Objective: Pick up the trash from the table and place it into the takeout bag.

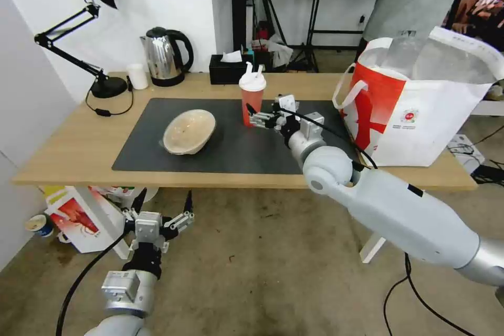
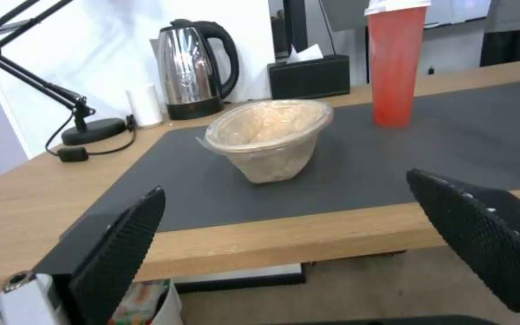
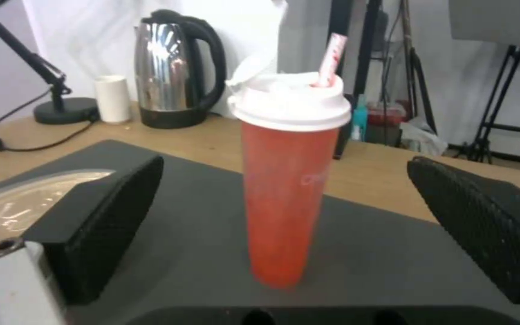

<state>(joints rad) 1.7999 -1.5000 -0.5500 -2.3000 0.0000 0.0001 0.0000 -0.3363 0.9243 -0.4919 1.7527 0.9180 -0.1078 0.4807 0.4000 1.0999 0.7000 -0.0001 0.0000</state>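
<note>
A tall red cup with a white lid and straw stands upright on the dark mat of the table. My right gripper is open just in front of it at mid height; in the right wrist view the cup sits centred ahead of the spread fingers, untouched. A shallow beige bowl rests tilted on the mat to the cup's left. The takeout bag stands open at the table's right end. My left gripper hangs open in front of the table's front edge, facing the bowl.
Along the table's back edge stand a black desk lamp, a small white cup, a steel kettle and a black tissue box. Cartons sit on the floor under the left end. Cables lie on the floor at the right.
</note>
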